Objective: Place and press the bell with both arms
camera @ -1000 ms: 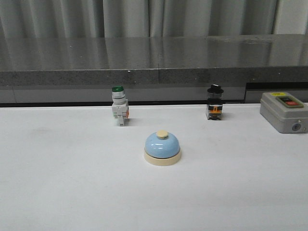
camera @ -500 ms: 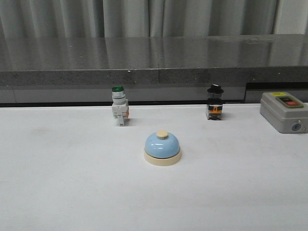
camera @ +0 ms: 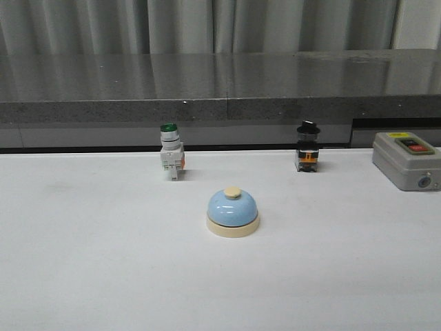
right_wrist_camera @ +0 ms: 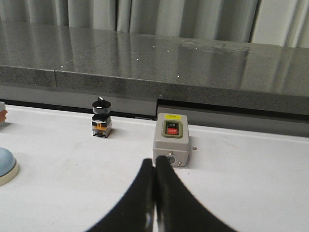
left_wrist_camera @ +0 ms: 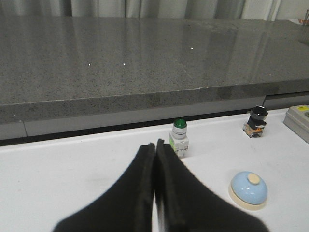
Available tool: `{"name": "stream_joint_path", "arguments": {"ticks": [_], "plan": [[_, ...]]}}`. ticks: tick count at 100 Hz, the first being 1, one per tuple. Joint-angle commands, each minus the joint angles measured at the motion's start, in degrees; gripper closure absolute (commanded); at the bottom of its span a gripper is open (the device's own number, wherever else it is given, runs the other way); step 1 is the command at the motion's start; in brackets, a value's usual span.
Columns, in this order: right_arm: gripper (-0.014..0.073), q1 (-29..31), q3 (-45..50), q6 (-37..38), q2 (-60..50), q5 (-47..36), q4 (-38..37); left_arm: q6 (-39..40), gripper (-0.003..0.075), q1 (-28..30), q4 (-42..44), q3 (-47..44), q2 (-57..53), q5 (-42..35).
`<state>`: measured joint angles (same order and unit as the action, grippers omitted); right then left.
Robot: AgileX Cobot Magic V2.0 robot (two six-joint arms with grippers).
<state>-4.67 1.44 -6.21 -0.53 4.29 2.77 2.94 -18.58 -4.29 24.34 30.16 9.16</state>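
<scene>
The bell (camera: 233, 212), light blue with a cream base and cream button, stands upright in the middle of the white table. It also shows in the left wrist view (left_wrist_camera: 248, 189) and, cut off at the frame edge, in the right wrist view (right_wrist_camera: 6, 165). Neither arm shows in the front view. My left gripper (left_wrist_camera: 154, 146) is shut and empty, held short of the bell and off to its side. My right gripper (right_wrist_camera: 154, 162) is shut and empty, in line with the grey box and far from the bell.
A green-capped white push-button switch (camera: 171, 160) stands behind the bell to the left. A black-capped switch (camera: 307, 155) stands behind it to the right. A grey box with red and black buttons (camera: 406, 160) sits at the far right. A dark stone ledge (camera: 220, 100) runs along the back.
</scene>
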Motion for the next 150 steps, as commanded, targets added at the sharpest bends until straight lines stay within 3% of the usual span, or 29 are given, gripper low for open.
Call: {"name": "stream_joint_path", "arguments": {"ticks": [1,25,53,77,102,150], "plan": [[0.0654,0.4,-0.8,-0.1,-1.1,-4.8,-0.6,0.6,0.0741,1.1,1.5,1.0,-1.0,-5.4],[0.0654,0.4,-0.8,-0.1,-1.1,-4.8,-0.6,0.6,0.0741,7.3,2.6,-2.9,-6.5,-6.5],[0.0654,0.4,-0.8,-0.1,-1.1,-4.8,-0.6,0.6,0.0741,12.7,3.6,-13.4,-17.0,-11.0],[0.0654,0.4,-0.8,-0.1,-1.1,-4.8,-0.6,0.6,0.0741,14.8,3.6,-22.3,-26.0,-11.3],[0.0654,0.4,-0.8,-0.1,-1.1,-4.8,-0.6,0.6,0.0741,15.7,3.6,-25.7,-32.3,-11.4],[0.0654,0.4,-0.8,-0.1,-1.1,-4.8,-0.6,0.6,0.0741,15.7,3.9,-26.8,-32.2,-13.4]]}}
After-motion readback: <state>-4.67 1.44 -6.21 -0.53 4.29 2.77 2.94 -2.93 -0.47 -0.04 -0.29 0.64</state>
